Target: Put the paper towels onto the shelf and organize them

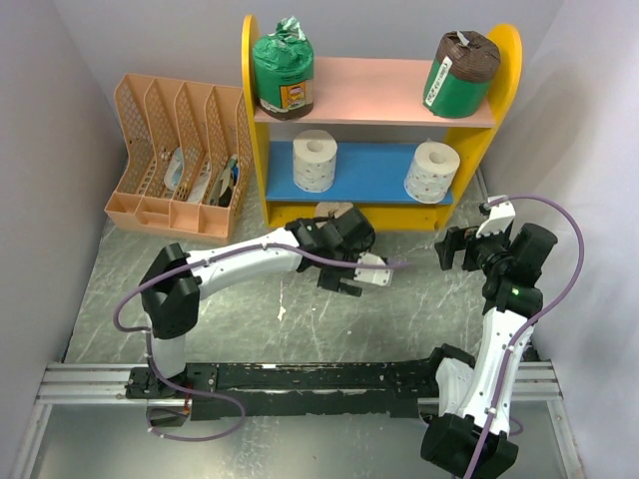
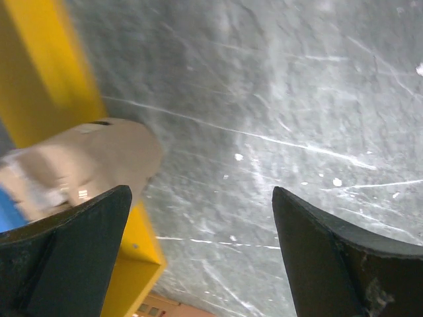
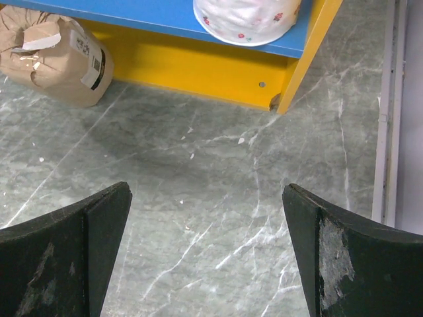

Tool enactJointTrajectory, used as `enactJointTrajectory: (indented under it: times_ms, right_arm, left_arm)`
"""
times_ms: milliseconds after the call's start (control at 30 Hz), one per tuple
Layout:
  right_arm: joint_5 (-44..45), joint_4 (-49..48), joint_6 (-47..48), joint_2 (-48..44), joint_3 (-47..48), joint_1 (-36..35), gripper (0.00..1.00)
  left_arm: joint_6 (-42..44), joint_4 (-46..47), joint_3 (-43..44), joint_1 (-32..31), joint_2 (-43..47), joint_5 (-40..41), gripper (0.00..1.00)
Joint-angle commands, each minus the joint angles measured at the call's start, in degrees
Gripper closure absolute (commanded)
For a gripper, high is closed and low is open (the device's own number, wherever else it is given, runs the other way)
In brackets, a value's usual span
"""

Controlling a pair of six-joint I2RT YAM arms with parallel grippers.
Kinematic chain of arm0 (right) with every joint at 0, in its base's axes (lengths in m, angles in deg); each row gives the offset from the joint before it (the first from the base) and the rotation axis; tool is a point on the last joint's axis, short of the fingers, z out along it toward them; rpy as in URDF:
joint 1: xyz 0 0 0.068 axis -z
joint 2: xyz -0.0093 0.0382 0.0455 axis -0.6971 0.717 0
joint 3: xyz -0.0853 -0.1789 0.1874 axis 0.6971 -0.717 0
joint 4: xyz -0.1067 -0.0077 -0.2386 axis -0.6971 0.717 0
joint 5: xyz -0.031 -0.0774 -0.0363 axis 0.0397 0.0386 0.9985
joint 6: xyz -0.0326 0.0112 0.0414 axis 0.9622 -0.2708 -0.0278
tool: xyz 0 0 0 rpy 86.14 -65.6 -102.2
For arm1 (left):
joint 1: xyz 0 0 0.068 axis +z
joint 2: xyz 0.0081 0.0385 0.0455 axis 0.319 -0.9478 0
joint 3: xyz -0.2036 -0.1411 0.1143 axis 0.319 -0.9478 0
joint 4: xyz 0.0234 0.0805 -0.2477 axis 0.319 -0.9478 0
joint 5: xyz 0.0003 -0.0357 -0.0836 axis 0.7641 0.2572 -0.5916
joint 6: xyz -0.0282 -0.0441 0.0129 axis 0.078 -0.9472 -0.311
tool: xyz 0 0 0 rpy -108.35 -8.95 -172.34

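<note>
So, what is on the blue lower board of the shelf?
Two white rolls stand upright there, the left roll and the right roll. The pink board doesn't cover the rear of the blue board.

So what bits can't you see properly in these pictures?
- Tan roll: in the top view, mostly hidden behind the left arm; in the left wrist view, blurred because it is too close to the camera.
- Right white roll: in the right wrist view, cut off by the top edge.
- Organizer contents: in the top view, too small and behind the dividers.
- Left green roll label: in the top view, too small to read.
</note>
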Motion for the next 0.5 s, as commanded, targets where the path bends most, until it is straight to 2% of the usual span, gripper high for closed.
enactJointTrajectory:
  times_ms: [0,167,467]
  right_arm:
    - [-0.16,-1.37,0.07,-0.70,-0.29,0.00,0.00]
    - [-0.22,-1.38,0.09,-0.57,-0.29,0.00,0.00]
    - [0.54,-1.43,0.01,-0.82,-0.29,0.00,0.00]
  left_arm:
    - [1.17,9.47,-9.46,-2.59,2.04,6.71,0.00]
    - [6.61,18.30,-16.50,-5.02,-0.21,16.89,0.00]
    - [8.87,23.48,-13.57,-2.25,-6.65,17.63,0.00]
